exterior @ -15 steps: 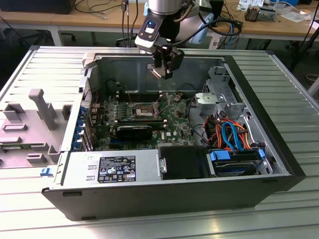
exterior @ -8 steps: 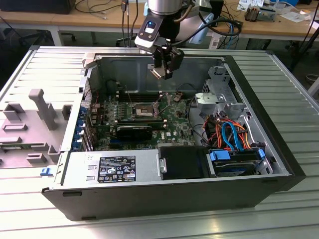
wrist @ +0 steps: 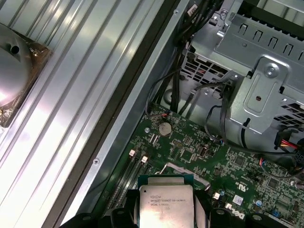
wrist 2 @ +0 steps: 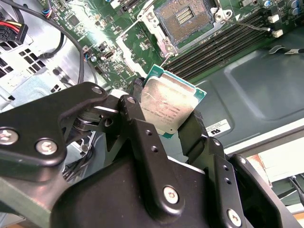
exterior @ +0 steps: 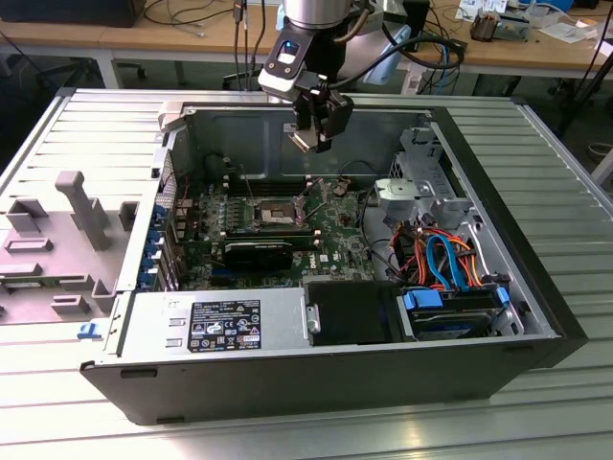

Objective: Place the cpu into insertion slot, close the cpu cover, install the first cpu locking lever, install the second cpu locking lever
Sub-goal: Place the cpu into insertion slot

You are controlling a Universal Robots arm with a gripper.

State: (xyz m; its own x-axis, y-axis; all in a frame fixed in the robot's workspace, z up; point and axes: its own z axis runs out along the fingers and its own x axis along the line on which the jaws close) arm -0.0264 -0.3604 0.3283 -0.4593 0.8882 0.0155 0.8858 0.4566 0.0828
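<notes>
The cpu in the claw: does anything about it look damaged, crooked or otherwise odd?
Slightly. The cpu, clamped by its edges in the claw, has pale smeared patches across its metal top in the second wrist view. No crack or bend shows.

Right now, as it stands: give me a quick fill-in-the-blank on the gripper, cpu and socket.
1. The gripper is ____ on the cpu.
2. The insertion slot is ____, with no chip in it.
3. In the exterior view the cpu hangs ____ the green motherboard, not touching it.

Missing words: shut; empty; above.
</notes>
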